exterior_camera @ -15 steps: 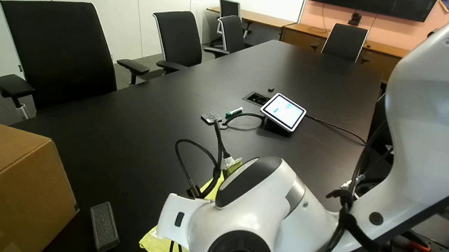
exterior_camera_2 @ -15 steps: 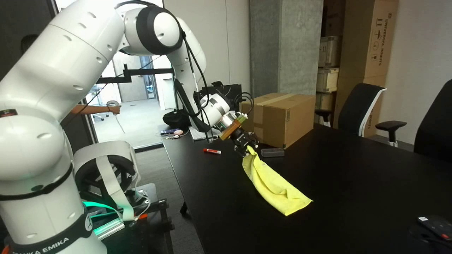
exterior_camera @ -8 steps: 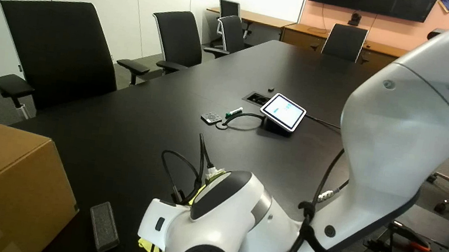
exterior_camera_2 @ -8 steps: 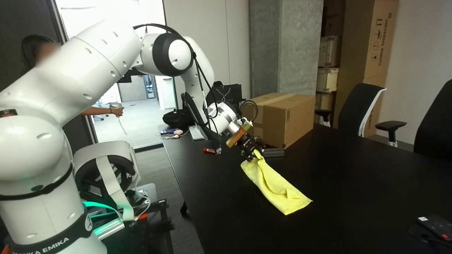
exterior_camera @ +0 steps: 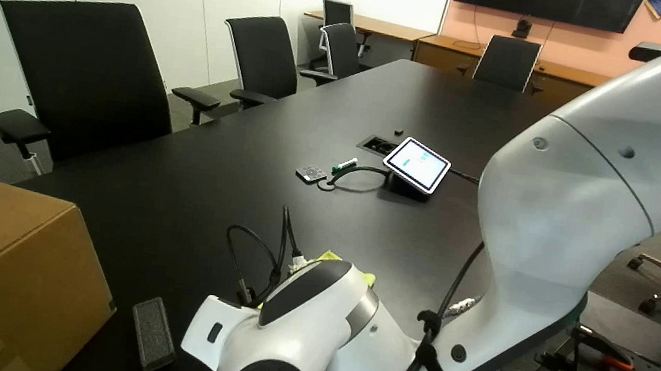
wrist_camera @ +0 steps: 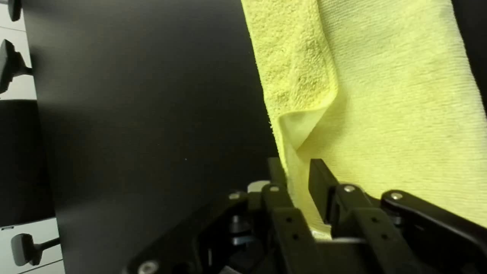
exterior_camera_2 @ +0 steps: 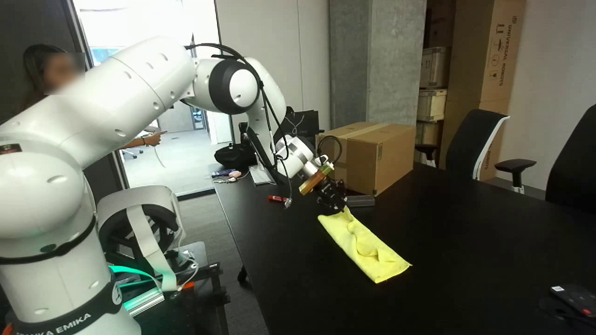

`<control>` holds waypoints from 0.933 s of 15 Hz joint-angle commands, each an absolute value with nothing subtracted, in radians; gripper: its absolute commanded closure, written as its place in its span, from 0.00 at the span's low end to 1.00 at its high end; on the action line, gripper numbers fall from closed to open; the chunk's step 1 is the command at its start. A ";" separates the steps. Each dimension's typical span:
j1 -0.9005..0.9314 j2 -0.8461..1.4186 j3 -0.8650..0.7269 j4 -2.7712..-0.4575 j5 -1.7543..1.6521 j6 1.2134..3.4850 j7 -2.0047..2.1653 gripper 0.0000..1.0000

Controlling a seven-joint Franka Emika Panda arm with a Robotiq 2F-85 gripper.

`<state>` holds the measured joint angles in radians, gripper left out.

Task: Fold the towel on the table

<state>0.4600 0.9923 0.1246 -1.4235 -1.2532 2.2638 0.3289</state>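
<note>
The yellow-green towel (exterior_camera_2: 368, 251) lies on the glossy black table (exterior_camera_2: 465, 232), folded lengthwise into a strip with a crumpled top layer. Its end by the gripper stands up slightly. In an exterior view the arm hides most of the towel (exterior_camera: 331, 256). My gripper (exterior_camera_2: 336, 210) is low over that end, tilted down. In the wrist view the gripper (wrist_camera: 295, 161) is partly open, with a visible gap between its fingers. An upright edge of the towel (wrist_camera: 399, 114) runs between them, close to the left finger and apart from the right one.
A cardboard box (exterior_camera_2: 391, 158) and a dark grey block (exterior_camera_2: 361, 201) stand just behind the gripper. A red marker (exterior_camera_2: 278, 198) lies near the table edge. A tablet (exterior_camera: 417, 165) with cables stands farther along the table. A remote (exterior_camera_2: 575, 298) lies at the near right.
The gripper has moved down and slightly right in an exterior view, and the arm has lowered. The towel's raised end has come down but still stands up between the fingers.
</note>
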 commanded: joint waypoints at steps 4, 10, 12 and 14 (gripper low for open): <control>0.428 0.972 0.161 -1.400 -1.106 2.283 0.300 0.19; 0.360 0.943 0.094 -1.452 -1.031 2.297 0.342 0.00; 0.317 0.922 0.067 -1.488 -1.007 2.303 0.363 0.00; 0.273 0.877 0.037 -1.554 -0.987 2.318 0.391 0.00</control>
